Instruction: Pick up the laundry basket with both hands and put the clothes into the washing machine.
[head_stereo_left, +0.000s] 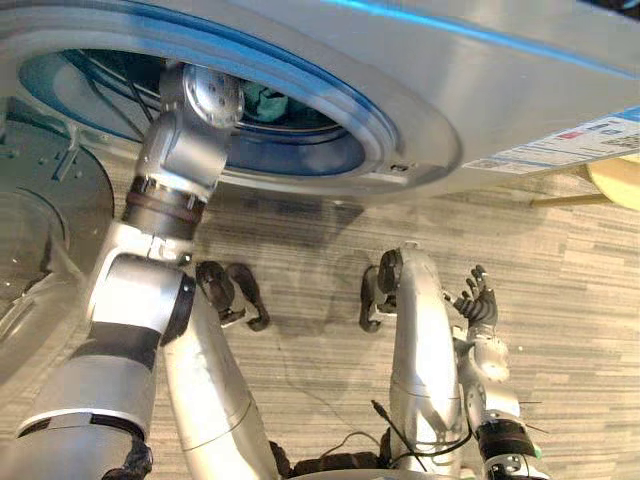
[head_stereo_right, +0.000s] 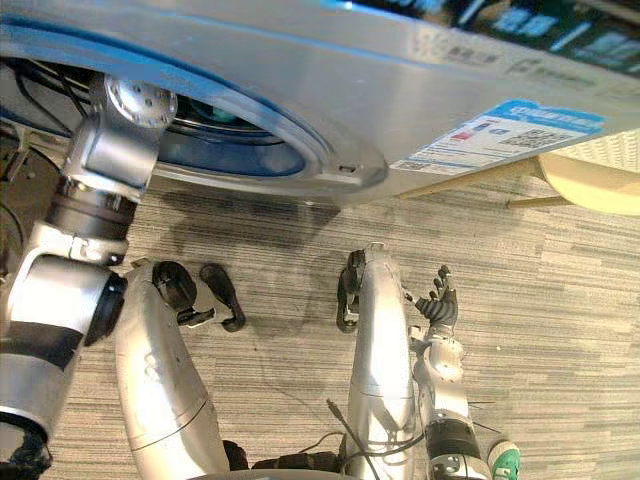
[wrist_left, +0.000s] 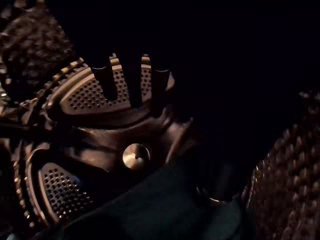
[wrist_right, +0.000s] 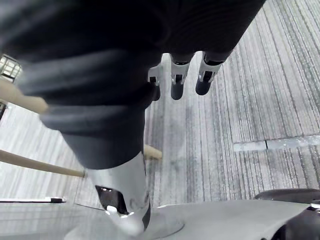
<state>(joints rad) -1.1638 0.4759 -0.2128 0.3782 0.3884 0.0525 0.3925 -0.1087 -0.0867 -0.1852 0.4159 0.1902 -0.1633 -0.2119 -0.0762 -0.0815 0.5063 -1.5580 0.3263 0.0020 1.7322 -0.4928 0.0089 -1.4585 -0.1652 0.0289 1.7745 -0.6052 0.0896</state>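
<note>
One silver-grey front-loading washing machine (head_stereo_left: 480, 90) spans the top, its round blue-rimmed opening (head_stereo_left: 300, 150) partly blocked by the left arm (head_stereo_left: 180, 150) – the left hand is inside the drum, and it is open. One grey glass-centred door (head_stereo_left: 40, 230) stands open at the left. Dark teal clothes (wrist_left: 165, 210) lie in the perforated drum (wrist_left: 90, 95). The right hand (head_stereo_left: 477, 300) hangs over striped grey carpet (head_stereo_left: 580, 300) – loosely spread, empty.

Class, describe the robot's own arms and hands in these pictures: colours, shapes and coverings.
Both arms are silver-grey with rounded segments. The left arm has a dark ribbed band and a round cap dotted with holes. The right hand has a dark ribbed cover and silver fingers with dark tips.
</note>
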